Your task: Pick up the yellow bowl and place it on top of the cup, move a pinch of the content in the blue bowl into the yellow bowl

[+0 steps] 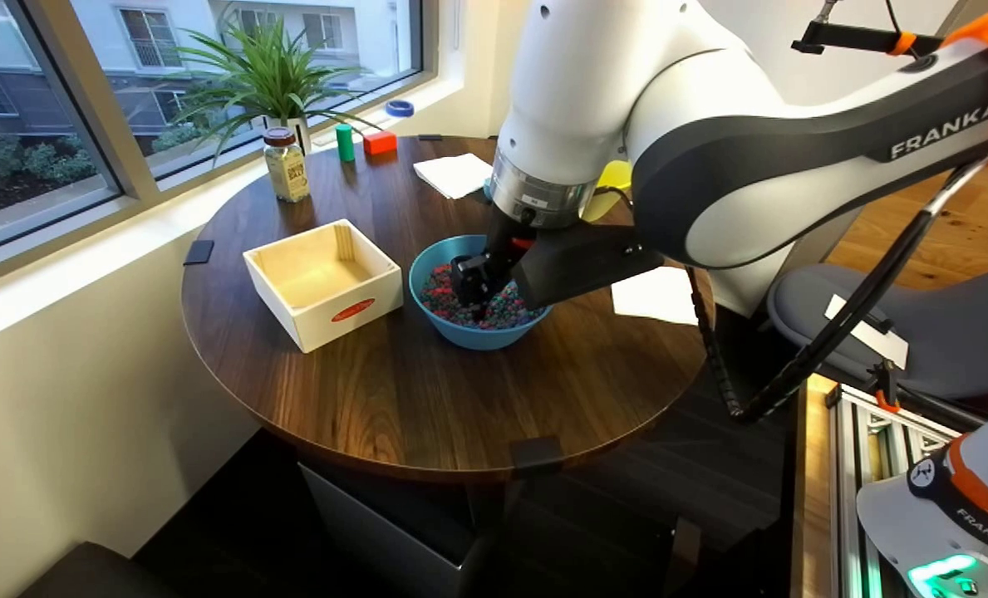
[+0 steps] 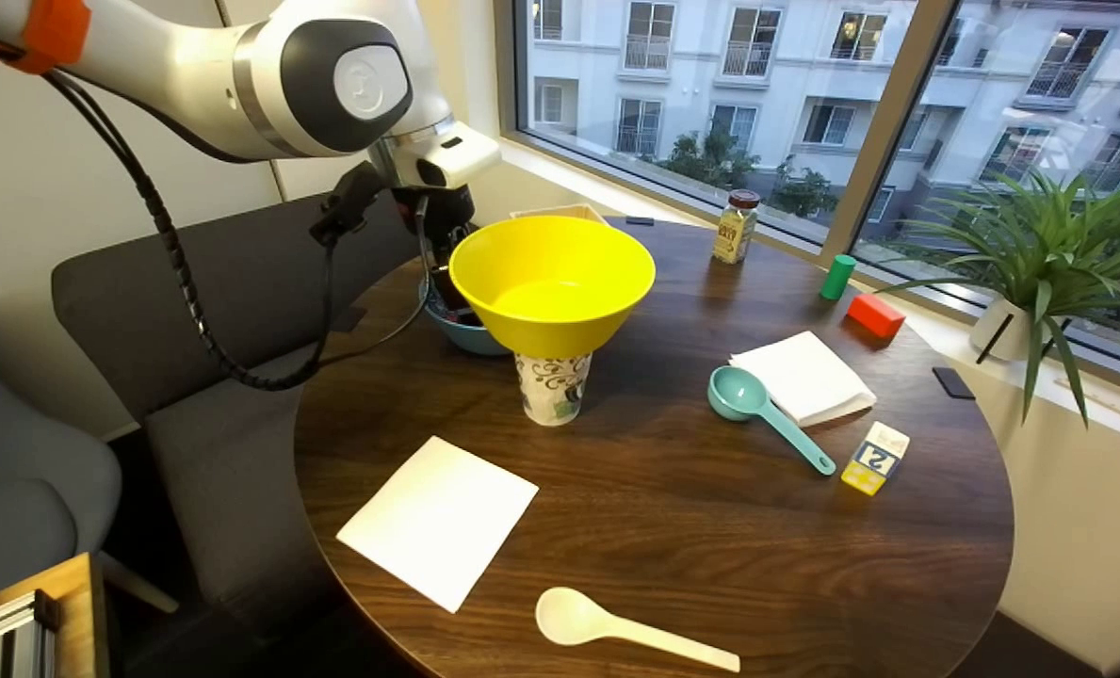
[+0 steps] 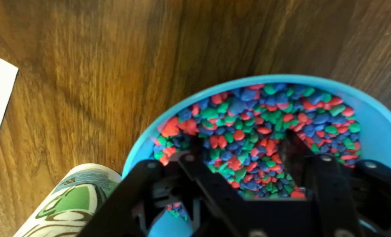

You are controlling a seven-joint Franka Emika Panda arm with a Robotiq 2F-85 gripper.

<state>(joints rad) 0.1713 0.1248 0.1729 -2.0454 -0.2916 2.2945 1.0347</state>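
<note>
The yellow bowl (image 2: 560,331) sits on top of the patterned white cup (image 2: 554,388) in an exterior view. The arm partly hides the yellow bowl (image 1: 616,176) in an exterior view. The cup (image 3: 73,204) also shows at the lower left of the wrist view. The blue bowl (image 1: 479,337) stands beside the cup and holds the content (image 3: 241,161), many small red, green and blue bits. My gripper (image 3: 243,140) points down inside the blue bowl. Its fingers are spread, with bits visible between them. The fingertips are at or in the content; how deep I cannot tell.
A white wooden tray (image 1: 348,309) stands next to the blue bowl. A teal scoop (image 2: 740,395), a cream spoon (image 2: 578,617), white napkins (image 2: 439,523), a lettered block (image 2: 875,459), a jar (image 2: 736,228), a green cylinder (image 2: 838,277) and a red block (image 2: 875,316) lie around the table.
</note>
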